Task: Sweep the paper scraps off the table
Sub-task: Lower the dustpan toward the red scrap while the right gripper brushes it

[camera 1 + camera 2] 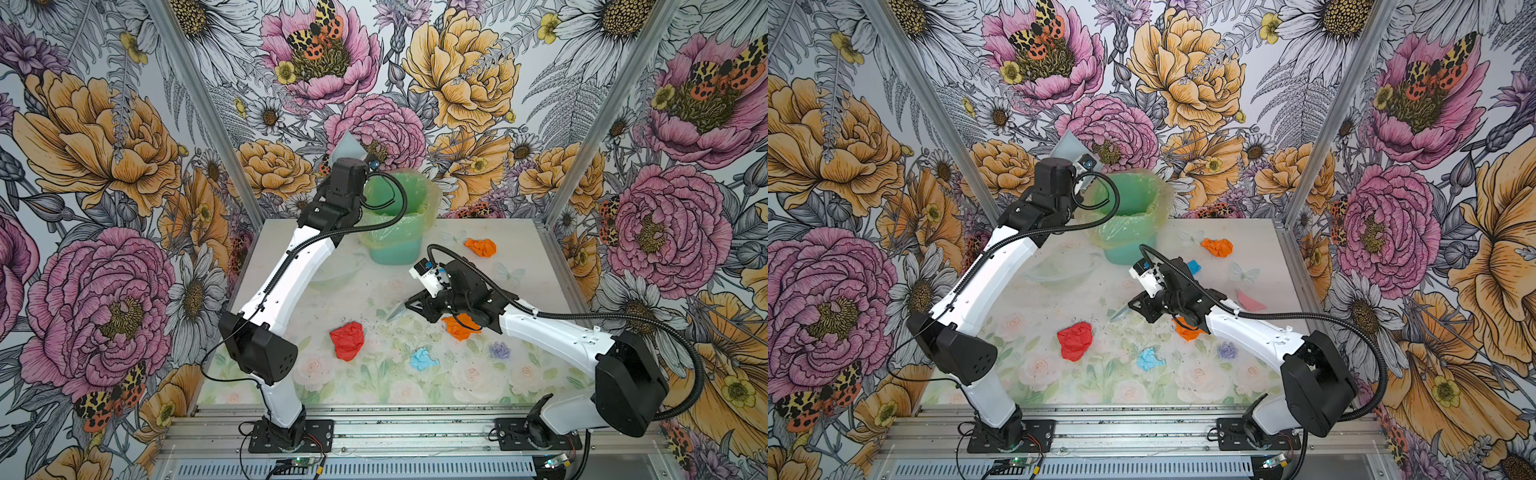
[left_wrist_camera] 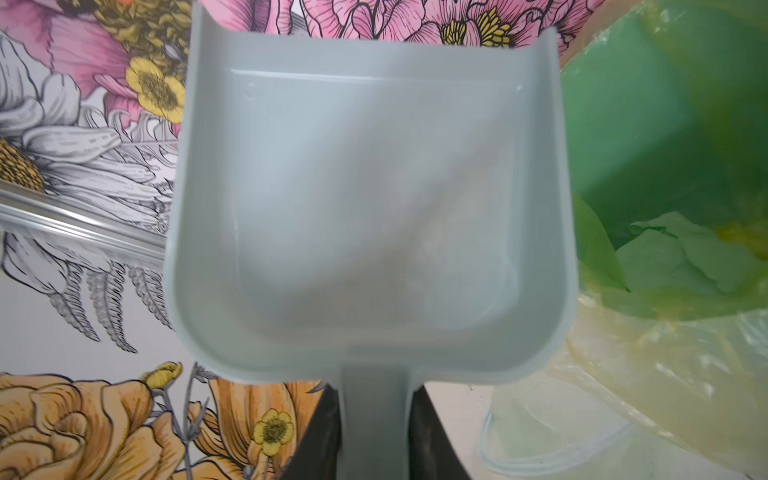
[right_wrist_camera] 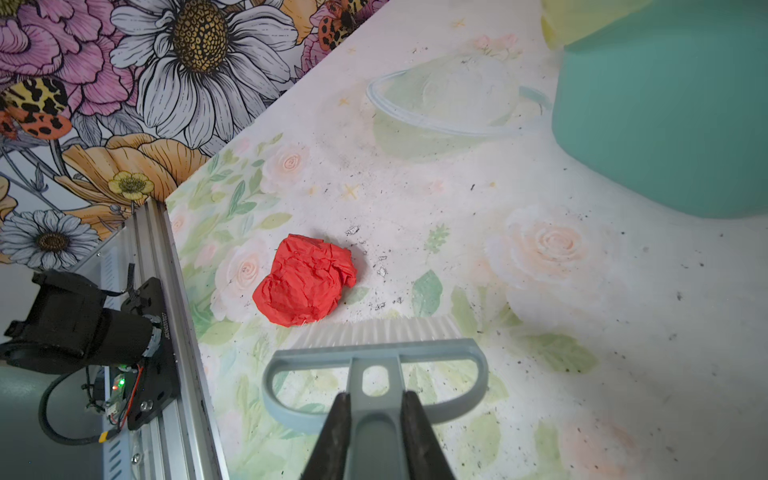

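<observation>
Gripping the handle of a grey-blue dustpan [image 2: 374, 199], the left gripper [image 2: 374, 432] is clamped shut on it, with a dark finger [image 2: 316, 440] on each side of the handle in the left wrist view. In both top views the dustpan is held up in the air at the far side of the table [image 1: 374, 291], close to the back wall and just beside the rim of a green bin [image 1: 392, 253] lined with a thin yellowish bag [image 1: 370, 239]. The right gripper [image 3: 376, 432] is closed on the handle of a matching brush [image 3: 374, 361], low over the middle of the table, its white bristles [image 3: 374, 330] turned toward the left arm's side. The red scrap [image 3: 305, 284] lies on the table just beside one end of the bristles; whether they touch cannot be told. An orange scrap [image 1: 459, 328] lies partly under the right arm, near the gripper. A second orange scrap [image 1: 481, 247] lies at the far right, near the bin. A light blue scrap [image 1: 423, 359] lies nearer the front edge, between the red scrap and the right arm. In a top view another blue scrap [image 1: 1194, 266] shows behind the right wrist. Dark specks [image 3: 380, 272] dot the table around the brush.
</observation>
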You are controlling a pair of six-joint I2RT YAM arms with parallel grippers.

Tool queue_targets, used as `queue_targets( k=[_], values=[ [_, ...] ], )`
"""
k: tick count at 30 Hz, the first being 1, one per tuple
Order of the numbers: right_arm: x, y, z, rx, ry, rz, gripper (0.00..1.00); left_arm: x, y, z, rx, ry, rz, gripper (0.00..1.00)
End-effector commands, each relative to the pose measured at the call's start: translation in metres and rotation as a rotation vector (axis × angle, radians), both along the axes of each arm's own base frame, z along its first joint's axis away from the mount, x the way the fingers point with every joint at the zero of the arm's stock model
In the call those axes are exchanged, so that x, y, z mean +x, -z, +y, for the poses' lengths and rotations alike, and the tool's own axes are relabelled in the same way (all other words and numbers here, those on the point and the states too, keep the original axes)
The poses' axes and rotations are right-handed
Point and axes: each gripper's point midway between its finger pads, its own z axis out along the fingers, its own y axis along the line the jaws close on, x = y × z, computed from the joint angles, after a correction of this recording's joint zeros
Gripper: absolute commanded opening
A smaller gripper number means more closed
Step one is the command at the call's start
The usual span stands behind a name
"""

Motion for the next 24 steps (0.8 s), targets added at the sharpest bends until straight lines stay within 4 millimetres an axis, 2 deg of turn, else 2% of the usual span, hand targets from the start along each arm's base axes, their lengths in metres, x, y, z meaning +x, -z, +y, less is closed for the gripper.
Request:
queue_targets(
  k=[1, 4, 8, 10, 14, 18, 21, 24],
  values=[
    [0.001, -0.020, 0.020, 0.014, -0.084, -0.132, 0.00, -0.018, 0.005, 0.004, -0.247, -0.016, -0.034, 0.00],
    [-0.008, -0.023, 0.038, 0.044, -0.157, -0.216, 0.00, -0.035, 0.028, 0.012, -0.319, -0.038, -0.001, 0.00],
    [-0.012, -0.030, 0.060, 0.142, -0.205, -0.312, 0.00, -0.058, 0.055, 0.032, -0.433, -0.079, 0.038, 0.00],
    [-0.019, -0.028, 0.078, 0.176, -0.242, -0.339, 0.00, -0.070, 0.069, 0.042, -0.505, -0.095, 0.057, 0.00],
    [-0.026, -0.008, 0.106, 0.178, -0.305, -0.338, 0.00, -0.088, 0.089, 0.056, -0.664, -0.106, 0.094, 0.00],
    [-0.036, 0.019, 0.127, 0.160, -0.371, -0.316, 0.00, -0.101, 0.106, 0.058, -0.697, -0.111, 0.130, 0.00],
    [-0.040, 0.039, 0.134, 0.132, -0.395, -0.282, 0.00, -0.106, 0.116, 0.061, -0.694, -0.133, 0.151, 0.00],
    [-0.037, 0.056, 0.133, 0.086, -0.377, -0.257, 0.00, -0.108, 0.123, 0.062, -0.693, -0.146, 0.161, 0.00]
  ],
)
